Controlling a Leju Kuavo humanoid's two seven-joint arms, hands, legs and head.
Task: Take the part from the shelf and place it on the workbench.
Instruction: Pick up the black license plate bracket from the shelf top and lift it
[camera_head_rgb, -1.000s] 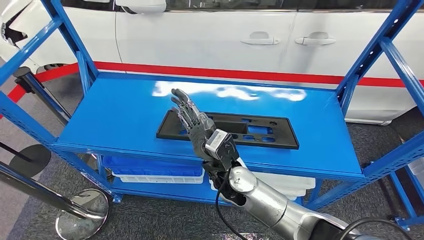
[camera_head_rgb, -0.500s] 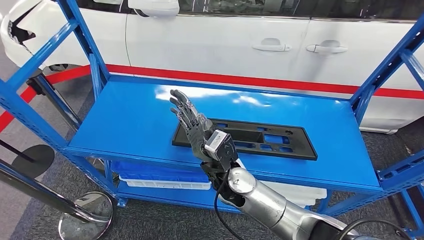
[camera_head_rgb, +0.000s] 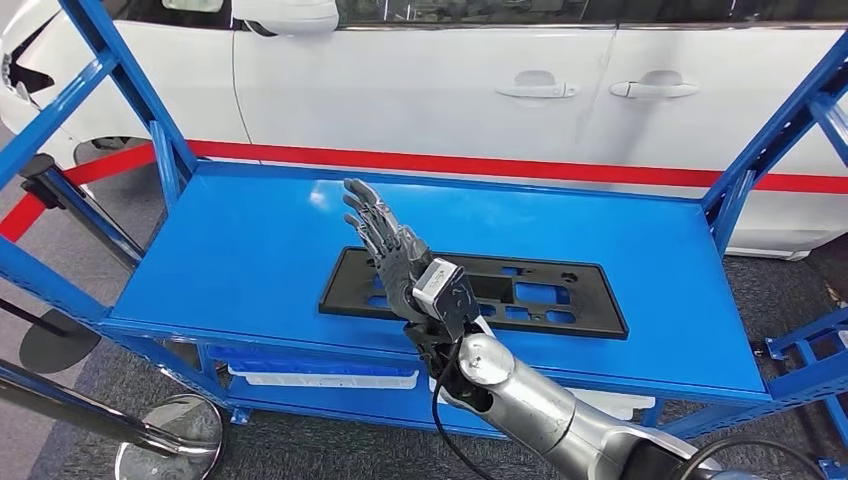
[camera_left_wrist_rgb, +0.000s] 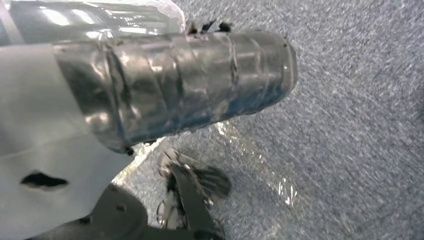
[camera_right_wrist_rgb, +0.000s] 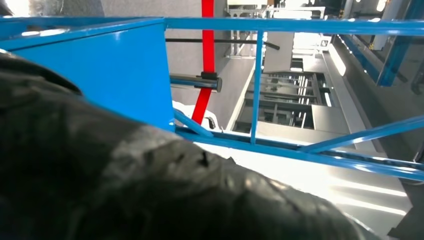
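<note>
The part is a flat black rectangular panel with several cut-outs, lying on the top board of the blue shelf. My right hand is raised over the panel's left portion, its fingers stretched out and apart, holding nothing. I cannot tell whether it touches the panel. In the right wrist view the dark back of my right hand blocks the panel. My left hand hangs over grey carpet with its thick grey thumb stretched out and nothing in it.
A white car behind a red barrier belt stands close behind the shelf. Blue uprights frame both ends. White and blue bins sit on the lower board. A chrome stanchion base and rail stand at the lower left.
The whole picture has shifted, so the camera moved. My right hand stays raised and spread over the left part of the panel, which lies where it was.
</note>
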